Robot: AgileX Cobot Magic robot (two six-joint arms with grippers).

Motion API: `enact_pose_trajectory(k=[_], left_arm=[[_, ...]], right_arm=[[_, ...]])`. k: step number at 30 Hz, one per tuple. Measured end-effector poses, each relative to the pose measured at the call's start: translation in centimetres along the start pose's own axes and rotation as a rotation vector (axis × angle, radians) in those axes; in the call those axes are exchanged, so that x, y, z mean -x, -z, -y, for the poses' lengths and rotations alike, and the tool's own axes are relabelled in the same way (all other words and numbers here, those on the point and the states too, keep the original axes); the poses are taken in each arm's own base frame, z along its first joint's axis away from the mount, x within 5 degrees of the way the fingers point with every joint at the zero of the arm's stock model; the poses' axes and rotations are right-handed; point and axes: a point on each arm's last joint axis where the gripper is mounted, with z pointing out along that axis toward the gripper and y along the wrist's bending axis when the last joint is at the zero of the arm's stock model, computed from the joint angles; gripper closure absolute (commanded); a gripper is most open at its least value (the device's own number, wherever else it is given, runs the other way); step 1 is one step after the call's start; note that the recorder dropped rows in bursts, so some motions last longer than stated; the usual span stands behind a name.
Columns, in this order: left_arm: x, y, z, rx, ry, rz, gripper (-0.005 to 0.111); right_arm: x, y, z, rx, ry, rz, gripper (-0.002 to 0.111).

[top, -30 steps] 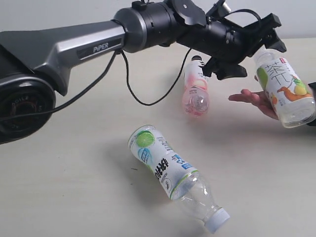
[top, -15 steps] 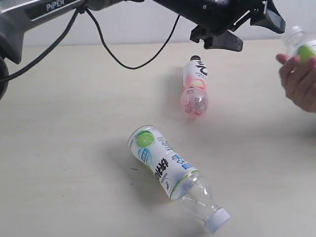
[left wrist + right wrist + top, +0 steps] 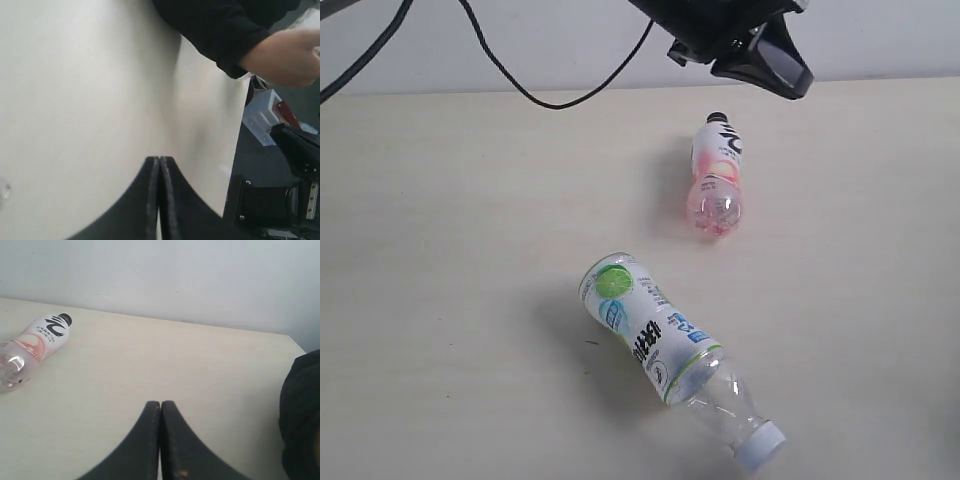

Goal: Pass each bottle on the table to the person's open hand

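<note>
Lying empty below the raised left gripper (image 3: pixel 770 62), pink bottle (image 3: pixel 716 186) and lime bottle (image 3: pixel 665 352) share the table (image 3: pixel 450 250); both grippers' fingers pressed together, right gripper (image 3: pixel 160 410) included

left pincer (image 3: pixel 760 62) risen, empty | orange-fruit bottle and hand gone
</note>
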Motion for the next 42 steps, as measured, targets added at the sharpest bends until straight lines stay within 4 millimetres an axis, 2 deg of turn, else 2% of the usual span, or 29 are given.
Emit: enact_pose_trajectory(k=[4,8,13,16,19,27,42], left_arm=[[-0.6,0.2,-1.7,0.036,-0.026,-0.011,0.107],[-1.8,0.4,-2.9,0.183,-0.045,-0.015,0.107],[-4.5,1.9,-3.0,0.347,-0.081,0.042,0.107],[-7.2,2.4,-3.4,0.438,-0.1,0.082,0.107],[-8.4,2.7,-3.8,0.504,-0.119,0.121,0.107],[-8.3,3.4,-3.9,0.566,-0.113,0.228,0.107],[-8.2,3.5,-3.9,0.571,-0.117,0.244,0.107]], right_arm=[[0.0,0.0,0.0,0.0,0.0,0.0,0.108],[0.0,0.0,0.0,0.0,0.0,0.0,0.108],[0.0,0.0,0.0,0.0,0.0,0.0,0.108],[0.0,0.0,0.0,0.0,0.0,0.0,0.108],[0.0,0.0,0.0,0.0,0.0,0.0,0.108],[0.0,0.0,0.0,0.0,0.0,0.0,0.108],[0.0,0.0,0.0,0.0,0.0,0.0,0.108]])
